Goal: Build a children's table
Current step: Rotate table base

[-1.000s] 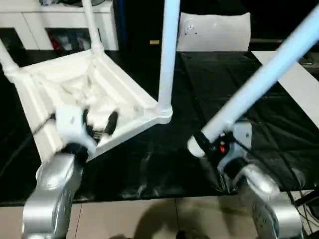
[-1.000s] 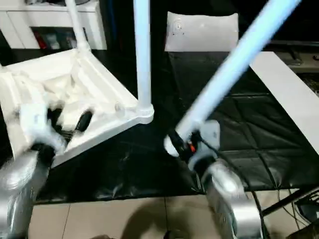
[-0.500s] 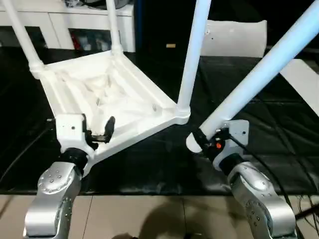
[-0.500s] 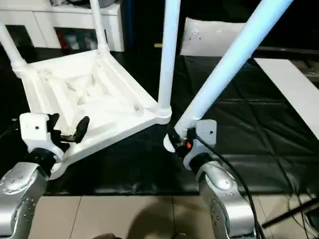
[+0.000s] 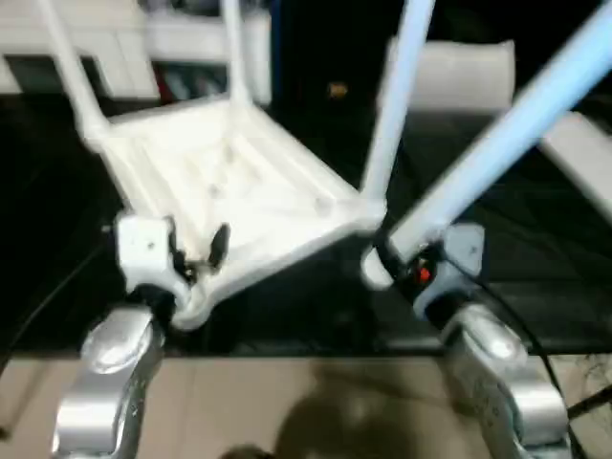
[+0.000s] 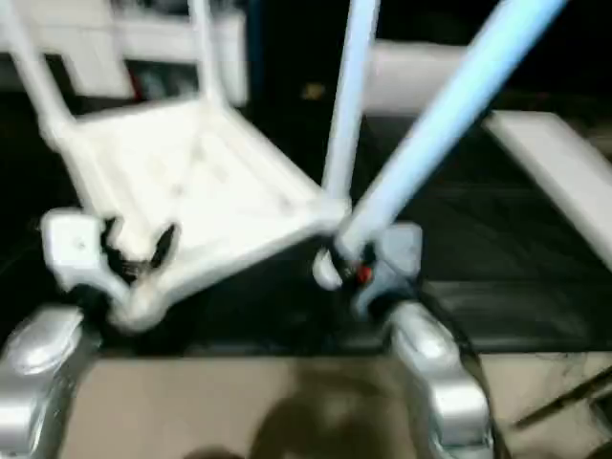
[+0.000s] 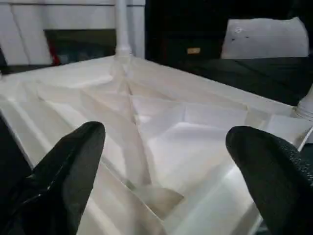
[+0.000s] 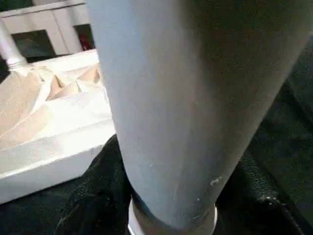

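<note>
The right claw (image 5: 397, 260) is clamping the thick end of the loose leg (image 5: 497, 153), which is slanting up to the right. The left claw (image 5: 196, 253) is gaping wide, holding nothing, over the near rim of the upturned tabletop (image 5: 229, 182) lying on the black table (image 5: 535, 258) — three legs already standing in it. The hollow plastic likely handles light, stiff and slick, so gripping near the ends suits best.
</note>
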Motion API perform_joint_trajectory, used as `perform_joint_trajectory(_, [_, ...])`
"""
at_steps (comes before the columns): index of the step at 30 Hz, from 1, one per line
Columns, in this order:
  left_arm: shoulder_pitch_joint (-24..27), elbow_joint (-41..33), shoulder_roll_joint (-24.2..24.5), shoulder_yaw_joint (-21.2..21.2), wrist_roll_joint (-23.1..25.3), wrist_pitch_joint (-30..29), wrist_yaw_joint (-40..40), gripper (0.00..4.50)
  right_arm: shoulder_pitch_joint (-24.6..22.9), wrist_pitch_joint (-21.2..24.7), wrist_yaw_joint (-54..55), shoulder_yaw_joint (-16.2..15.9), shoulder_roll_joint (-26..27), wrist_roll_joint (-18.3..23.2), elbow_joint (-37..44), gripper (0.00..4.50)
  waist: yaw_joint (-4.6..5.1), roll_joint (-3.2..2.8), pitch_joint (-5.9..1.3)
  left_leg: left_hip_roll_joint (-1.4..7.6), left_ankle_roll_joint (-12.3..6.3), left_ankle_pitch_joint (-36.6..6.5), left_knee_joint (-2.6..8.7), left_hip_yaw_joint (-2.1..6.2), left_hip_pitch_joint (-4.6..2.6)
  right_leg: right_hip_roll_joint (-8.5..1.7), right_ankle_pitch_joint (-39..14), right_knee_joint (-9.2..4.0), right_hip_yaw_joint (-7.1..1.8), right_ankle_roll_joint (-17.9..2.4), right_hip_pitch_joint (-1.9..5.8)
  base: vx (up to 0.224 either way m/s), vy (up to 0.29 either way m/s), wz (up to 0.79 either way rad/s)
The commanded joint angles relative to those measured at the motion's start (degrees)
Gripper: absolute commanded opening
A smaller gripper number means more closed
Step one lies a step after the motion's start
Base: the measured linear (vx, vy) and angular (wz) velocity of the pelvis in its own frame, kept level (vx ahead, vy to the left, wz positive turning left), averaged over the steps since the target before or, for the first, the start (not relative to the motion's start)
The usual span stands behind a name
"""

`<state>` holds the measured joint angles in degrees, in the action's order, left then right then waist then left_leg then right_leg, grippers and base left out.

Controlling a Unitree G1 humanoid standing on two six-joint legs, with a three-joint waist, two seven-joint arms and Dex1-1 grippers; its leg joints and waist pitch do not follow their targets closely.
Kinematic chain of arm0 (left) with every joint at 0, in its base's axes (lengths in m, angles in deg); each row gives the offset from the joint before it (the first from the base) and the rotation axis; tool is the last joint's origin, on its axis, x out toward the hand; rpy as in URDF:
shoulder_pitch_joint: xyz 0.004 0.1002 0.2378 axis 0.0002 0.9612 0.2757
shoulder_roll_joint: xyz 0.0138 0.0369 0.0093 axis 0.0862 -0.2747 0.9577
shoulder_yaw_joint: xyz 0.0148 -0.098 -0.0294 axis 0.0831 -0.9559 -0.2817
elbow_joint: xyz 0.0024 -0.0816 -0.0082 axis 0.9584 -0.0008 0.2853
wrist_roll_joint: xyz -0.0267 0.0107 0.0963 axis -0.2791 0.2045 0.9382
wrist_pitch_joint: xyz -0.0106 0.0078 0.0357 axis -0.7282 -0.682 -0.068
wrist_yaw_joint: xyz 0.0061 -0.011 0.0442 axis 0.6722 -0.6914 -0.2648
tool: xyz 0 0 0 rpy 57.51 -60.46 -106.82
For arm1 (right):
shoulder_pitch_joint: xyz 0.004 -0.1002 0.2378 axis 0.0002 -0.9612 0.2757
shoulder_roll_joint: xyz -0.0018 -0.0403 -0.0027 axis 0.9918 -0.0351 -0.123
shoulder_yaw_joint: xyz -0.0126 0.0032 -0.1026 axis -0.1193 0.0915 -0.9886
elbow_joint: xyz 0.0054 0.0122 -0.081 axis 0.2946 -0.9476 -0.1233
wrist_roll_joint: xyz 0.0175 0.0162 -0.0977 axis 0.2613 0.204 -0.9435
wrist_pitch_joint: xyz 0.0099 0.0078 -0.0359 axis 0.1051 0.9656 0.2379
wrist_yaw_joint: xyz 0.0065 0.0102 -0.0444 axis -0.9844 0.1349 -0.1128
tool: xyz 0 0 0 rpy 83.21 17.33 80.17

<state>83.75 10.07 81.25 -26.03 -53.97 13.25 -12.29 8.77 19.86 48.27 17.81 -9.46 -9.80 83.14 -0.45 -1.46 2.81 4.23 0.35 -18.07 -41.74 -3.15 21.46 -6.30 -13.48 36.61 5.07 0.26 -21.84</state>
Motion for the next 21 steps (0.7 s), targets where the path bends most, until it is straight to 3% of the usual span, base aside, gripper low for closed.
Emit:
perform_joint_trajectory(1, [0.5,-0.1,0.7,0.6,1.3,-0.4,0.2,4.5,0.0,-0.5,-0.3,-0.6,0.2,0.3,0.8,1.89,1.65,-2.14,-2.49,7.19,-1.67,2.7,11.66,6.02,-3.78,3.18,-6.9,3.67,-1.17,-5.6,-2.35,-0.013,0.17,0.08])
perform_joint_trajectory(2, [0.6,-0.2,0.9,1.0,1.4,-0.4,0.5,4.5,-0.1,-0.6,-0.4,-0.8,0.1,0.1,0.8,1.89,1.73,-1.85,-2.85,7.31,-3.01,6.8,11.13,6.41,-4.18,2.96,-3.6,3.6,-1.16,-3.6,-2.21,-0.003,0.128,0.03])
perform_joint_trajectory(3, [0.9,-0.4,1.6,2.2,2.3,-0.8,1.0,4.5,-0.3,-0.9,-0.3,-1.1,0.0,-0.2,1.0,1.89,0.74,-2.37,-2.18,7.04,-2.24,10.0,11.63,4.6,-3.16,2.95,-0.8,3.14,-1.12,-1.9,-2.18,-0.023,0.093,0.02])
perform_joint_trajectory(4, [0.8,-0.2,1.6,2.5,2.7,-0.5,1.1,4.5,-0.3,-1.1,-0.3,-1.0,0.0,0.0,1.0,1.89,0.48,-1.77,-2.3,7.35,2.59,7.5,11.48,4.5,-2.72,1.59,2.7,0.79,-2.16,-1.9,-0.51,-0.023,0.093,0.02])
perform_joint_trajectory(5, [0.5,0.1,1.4,2.7,2.7,-0.3,1.1,4.5,-0.2,-1.4,-0.3,-0.8,0.1,0.2,1.1,1.89,0.18,-1.34,-2.32,7.69,6.43,4.0,11.48,4.46,-2.58,0.7,4.0,-0.63,-2.93,-2.7,0.34,0.0,0.0,0.0])
perform_joint_trajectory(6, [0.0,0.5,1.1,2.8,2.6,-0.1,1.0,4.5,-0.1,-1.8,-0.5,-0.7,-0.1,0.2,1.1,1.89,0.57,-1.31,-2.6,9.35,11.53,-3.2,12.19,6.11,-2.95,0.03,3.4,-0.86,-3.92,-4.8,1.67,0.0,0.0,0.0])
perform_joint_trajectory(7, [-0.4,0.9,0.9,2.9,2.6,0.0,0.9,4.5,0.0,-2.2,-0.6,-0.6,-0.1,0.1,1.0,1.89,0.94,-1.43,-2.21,10.96,11.23,-8.0,13.58,7.44,-2.72,0.29,0.5,-0.58,-3.78,-4.9,1.35,0.0,0.0,0.0])
perform_joint_trajectory(8, [-0.7,1.2,0.7,2.8,2.5,0.2,0.8,4.5,0.1,-2.1,-0.5,-0.4,-0.1,0.1,1.0,1.89,1.09,-1.3,-2.24,12.31,9.41,-10.0,14.46,8.27,-2.99,0.56,-1.6,0.27,-3.58,-4.6,1.02,-0.053,-0.04,0.06])
perform_joint_trajectory(9, [-1.3,1.8,0.1,2.5,2.0,0.7,0.6,4.5,0.2,-1.8,-0.2,0.1,-0.1,0.1,0.8,1.89,1.01,-1.33,-2.09,13.44,3.89,-12.6,15.65,8.96,-3.11,0.65,-5.0,1.38,-3.58,-4.3,0.48,-0.036,-0.116,0.13])
perform_joint_trajectory(10, [-2.2,2.4,-1.1,0.9,1.1,-0.7,-1.3,4.5,0.4,-1.7,-0.4,0.6,-0.4,0.0,0.4,1.89,0.84,-0.83,-2.22,13.07,-2.31,-13.0,15.87,8.52,-3.59,0.73,-5.4,1.66,-3.97,-5.0,-0.31,-0.036,-0.116,0.13])
perform_joint_trajectory(11, [-2.4,2.5,-1.1,0.7,1.2,-1.1,-1.7,4.5,0.5,-1.8,-0.5,0.7,-0.6,0.0,0.3,1.89,1.11,-0.6,-2.4,11.89,-5.78,-12.2,15.27,7.78,-3.25,0.3,-4.4,0.78,-4.44,-6.5,0.13,-0.025,-0.188,0.09])
perform_joint_trajectory(12, [-2.5,2.6,-1.1,0.6,1.3,-1.3,-2.0,4.5,0.5,-1.8,-0.6,0.8,-0.6,-0.1,0.3,1.89,1.05,0.52,-2.57,7.82,-10.89,-9.2,12.39,4.82,-1.01,-2.39,-2.2,-4.34,-6.17,-14.6,1.78,-0.041,-0.212,-0.03])
perform_joint_trajectory(13, [-2.4,2.6,-0.7,0.6,1.5,-1.8,-2.0,4.5,0.6,-1.7,-1.4,1.0,-0.7,0.7,0.4,1.89,-0.54,3.6,-3.24,1.26,-10.33,-2.3,3.47,-1.68,1.69,-6.41,-7.2,-9.76,-7.92,-17.1,4.58,-0.041,-0.212,-0.03])
perform_joint_trajectory(14, [-2.3,2.7,-0.3,0.4,1.8,-2.1,-2.0,4.5,0.6,-1.8,-1.7,1.0,-0.9,0.8,0.4,1.89,-1.89,3.18,-3.11,1.2,-7.38,1.6,2.62,-2.15,1.09,-7.26,-11.0,-9.28,-8.14,-12.4,4.59,-0.044,-0.21,-0.05])
perform_joint_trajectory(15, [-2.2,3.0,0.5,-0.6,2.2,-3.2,-2.4,4.5,0.8,-2.4,-2.7,0.7,-1.9,0.6,0.4,1.89,-1.97,3.76,-2.66,1.26,-3.78,6.4,3.45,-2.2,2.22,-5.23,-14.4,-8.74,-7.7,-3.2,4.42,-0.021,-0.187,-0.03])
perform_joint_trajectory(16, [-2.2,3.2,1.0,-1.6,2.3,-4.3,-2.7,4.5,1.0,-2.3,-3.6,0.3,-2.7,0.7,0.4,1.89,-2.59,3.09,-2.44,2.33,-3.63,8.1,5.07,-1.71,2.42,-4.93,-15.6,-8.45,-8.02,3.2,4.46,-0.021,-0.187,-0.03])
perform_joint_trajectory(17, [-2.4,3.7,1.6,-2.5,2.5,-4.9,-3.1,4.5,1.1,-2.0,-4.6,0.0,-3.3,1.1,0.5,1.89,-2.47,2.86,-2.36,3.06,-3.98,8.3,6.05,-1.42,2.59,-4.24,-15.1,-8.23,-7.61,4.3,4.47,-0.016,-0.127,-0.07])
perform_joint_trajectory(18, [-2.8,4.3,2.0,-3.3,2.6,-5.3,-3.3,4.5,1.2,-1.8,-4.9,0.1,-3.4,1.3,0.5,1.89,-2.44,1.93,-2.38,4.37,-4.47,7.9,8.09,-0.89,2.41,-1.69,-12.0,-7.75,-5.78,5.7,3.96,-0.019,-0.08,-0.06])
perform_joint_trajectory(19, [-3.1,4.8,2.5,-4.0,3.0,-5.6,-3.6,4.5,1.3,-1.9,-5.2,0.1,-3.4,1.5,0.6,1.89,-2.16,1.25,-2.89,6.49,-4.01,6.4,9.03,-0.18,1.01,-0.75,-9.2,-7.05,-4.87,5.1,3.33,-0.019,-0.08,-0.06])
perform_joint_trajectory(20, [-3.4,5.2,2.8,-4.4,3.3,-5.7,-3.9,4.5,1.4,-1.7,-5.4,0.1,-3.5,1.6,0.6,1.89,-2.1,1.1,-2.92,7.31,-4.23,5.3,9.45,0.14,0.5,-0.74,-8.4,-6.89,-4.66,3.8,3.11,0.0,0.0,0.0])
perform_joint_trajectory(21, [-4.0,6.0,3.5,-5.1,4.0,-5.8,-4.4,4.5,1.7,-1.4,-5.9,0.1,-3.8,1.9,0.6,1.89,-1.96,0.74,-2.98,8.71,-4.66,3.1,10.17,0.53,-0.26,-1.38,-6.6,-6.58,-4.73,-0.1,2.93,0.0,0.0,0.0])
